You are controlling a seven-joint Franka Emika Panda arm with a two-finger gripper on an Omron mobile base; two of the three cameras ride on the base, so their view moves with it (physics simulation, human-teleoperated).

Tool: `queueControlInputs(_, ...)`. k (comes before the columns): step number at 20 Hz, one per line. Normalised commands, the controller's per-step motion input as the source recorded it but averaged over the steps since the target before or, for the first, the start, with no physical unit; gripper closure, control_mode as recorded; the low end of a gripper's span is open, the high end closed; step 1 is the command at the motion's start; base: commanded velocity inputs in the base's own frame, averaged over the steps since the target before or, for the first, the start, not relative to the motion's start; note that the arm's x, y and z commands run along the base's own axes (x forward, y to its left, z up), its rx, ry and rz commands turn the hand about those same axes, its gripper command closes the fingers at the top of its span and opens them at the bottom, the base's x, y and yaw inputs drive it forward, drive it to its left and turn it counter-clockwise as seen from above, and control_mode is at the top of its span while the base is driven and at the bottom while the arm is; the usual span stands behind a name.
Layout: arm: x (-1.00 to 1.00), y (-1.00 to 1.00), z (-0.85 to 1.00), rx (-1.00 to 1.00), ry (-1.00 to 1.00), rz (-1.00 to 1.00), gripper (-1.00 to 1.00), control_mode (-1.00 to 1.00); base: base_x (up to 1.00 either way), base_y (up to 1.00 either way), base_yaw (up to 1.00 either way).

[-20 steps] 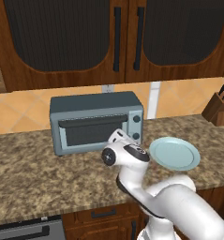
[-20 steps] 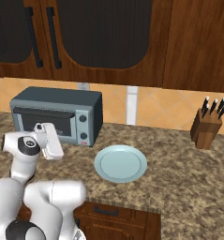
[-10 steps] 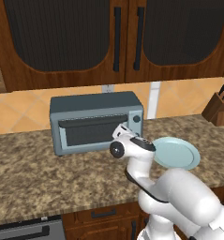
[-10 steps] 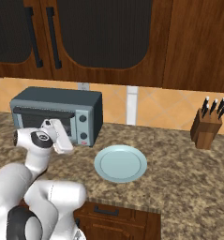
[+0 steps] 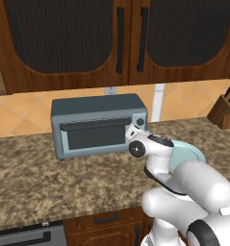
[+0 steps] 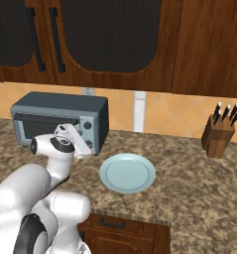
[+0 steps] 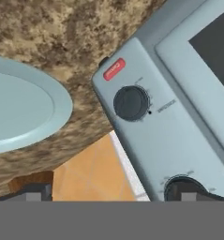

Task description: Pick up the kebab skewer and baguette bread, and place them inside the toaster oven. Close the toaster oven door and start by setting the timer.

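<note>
The grey-blue toaster oven (image 5: 95,126) (image 6: 55,118) stands at the back of the counter, and its door (image 5: 92,134) with the dark window is shut. My gripper (image 6: 91,149) (image 7: 111,194) is open and empty, right in front of the oven's right-hand knob panel (image 7: 146,117). In the hand view a dark knob (image 7: 130,103) sits under a red label (image 7: 114,69), and a second knob (image 7: 181,186) shows at the lower edge. The kebab skewer and the baguette bread are out of view.
A pale blue empty plate (image 6: 127,172) (image 5: 188,153) (image 7: 19,110) lies on the speckled counter just right of the oven. A wooden knife block (image 6: 219,134) (image 5: 223,109) stands at the far right. Dark wood cabinets hang above.
The arm has swung right and forward, from in front of the oven door to the knob panel. The gripper has stayed open.
</note>
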Motion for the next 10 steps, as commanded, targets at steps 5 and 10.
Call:
queueControlInputs(5,0.0,-0.54,-1.0,0.01,-0.12,0.25,-1.0,-1.0,0.0,0.0,0.0)
queueControlInputs(10,-0.04,-0.23,-0.96,0.07,-0.14,0.24,-1.0,-1.0,0.0,0.0,0.0)
